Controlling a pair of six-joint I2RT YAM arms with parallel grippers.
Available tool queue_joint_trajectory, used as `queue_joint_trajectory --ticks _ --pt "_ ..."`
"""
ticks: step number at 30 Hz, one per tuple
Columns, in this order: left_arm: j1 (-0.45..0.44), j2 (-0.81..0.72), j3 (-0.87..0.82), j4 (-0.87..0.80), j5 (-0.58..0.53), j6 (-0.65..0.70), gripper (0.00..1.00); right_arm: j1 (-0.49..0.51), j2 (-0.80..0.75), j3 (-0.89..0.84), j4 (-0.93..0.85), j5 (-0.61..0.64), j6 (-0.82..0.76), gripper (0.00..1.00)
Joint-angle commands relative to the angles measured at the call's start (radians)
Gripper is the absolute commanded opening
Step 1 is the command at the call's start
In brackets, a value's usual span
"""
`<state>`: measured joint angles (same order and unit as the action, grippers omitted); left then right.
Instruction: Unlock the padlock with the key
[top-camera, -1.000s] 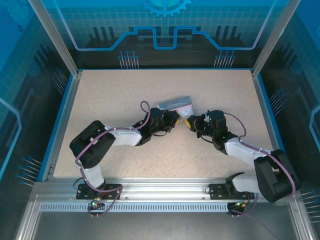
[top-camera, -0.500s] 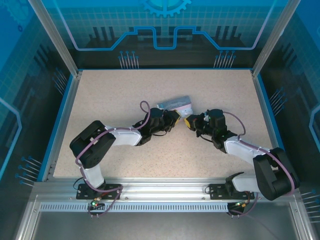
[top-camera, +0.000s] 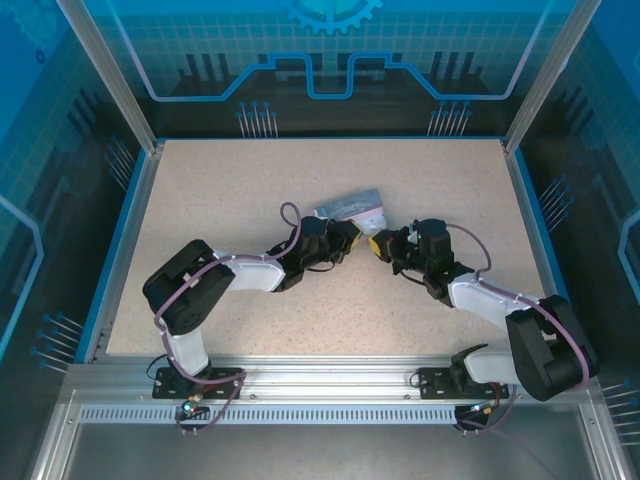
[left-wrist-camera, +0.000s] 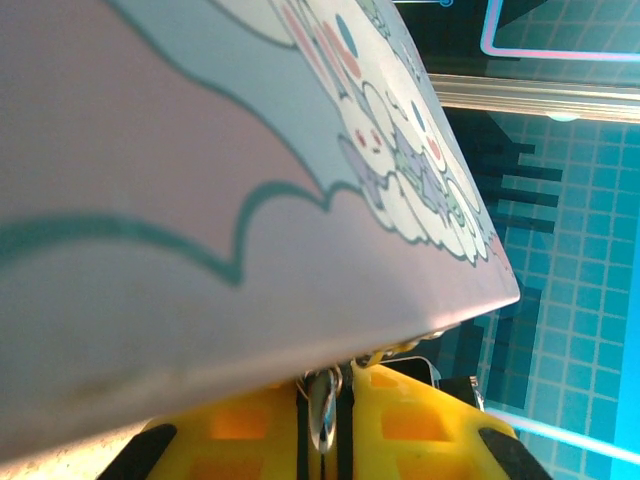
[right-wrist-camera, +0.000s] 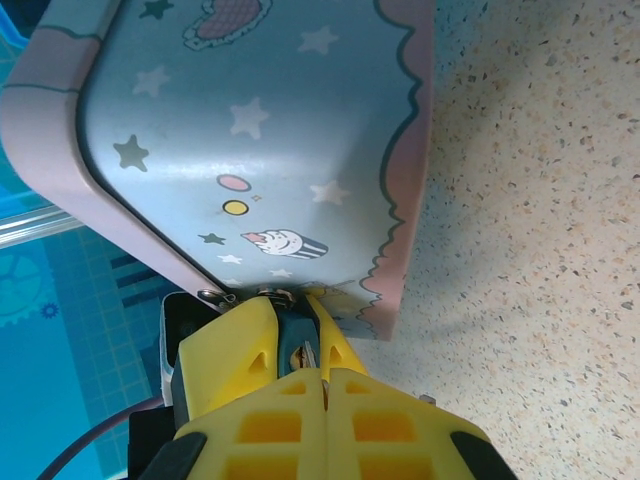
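The tin (top-camera: 350, 208) lies on the desk (top-camera: 220, 190), and both arms meet at its near corner, since the padlock (left-wrist-camera: 322, 410) seems to hang there from the tin's clasp (right-wrist-camera: 270, 293). The left jaws are nearly together, pinched on a thin silvery loop that I take for the padlock's shackle, probably to steady it. The right jaws are pressed fully together on a sliver of metal, likely the key (right-wrist-camera: 306, 353), held at their tips and pointed toward the clasp. Whether the key is in the keyhole is too small to tell.
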<state>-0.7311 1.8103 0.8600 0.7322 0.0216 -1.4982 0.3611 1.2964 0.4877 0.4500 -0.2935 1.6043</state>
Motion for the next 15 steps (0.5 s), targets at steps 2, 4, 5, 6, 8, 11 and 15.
queue_joint_trajectory --ticks 2,4,5,6,8,11,15 --pt "-0.022 0.000 0.001 0.071 0.016 -0.030 0.00 0.015 0.012 -0.017 0.056 0.010 -0.017 0.00" --pt "-0.023 -0.006 -0.004 0.072 0.018 -0.029 0.00 0.008 0.017 -0.023 0.062 0.015 -0.021 0.00" --pt "-0.023 -0.008 -0.007 0.072 0.019 -0.030 0.00 0.003 0.021 -0.024 0.067 0.015 -0.023 0.00" --pt "-0.023 -0.010 -0.009 0.072 0.020 -0.030 0.00 0.000 0.025 -0.026 0.073 0.015 -0.024 0.00" --pt "-0.023 -0.012 -0.014 0.078 0.021 -0.030 0.00 -0.004 0.034 -0.026 0.092 0.011 -0.028 0.00" --pt "-0.023 -0.008 -0.019 0.091 0.024 -0.032 0.00 -0.006 0.055 -0.026 0.123 0.002 -0.033 0.00" --pt "-0.024 -0.008 -0.027 0.094 0.026 -0.034 0.00 -0.007 0.065 -0.031 0.165 -0.010 -0.029 0.00"
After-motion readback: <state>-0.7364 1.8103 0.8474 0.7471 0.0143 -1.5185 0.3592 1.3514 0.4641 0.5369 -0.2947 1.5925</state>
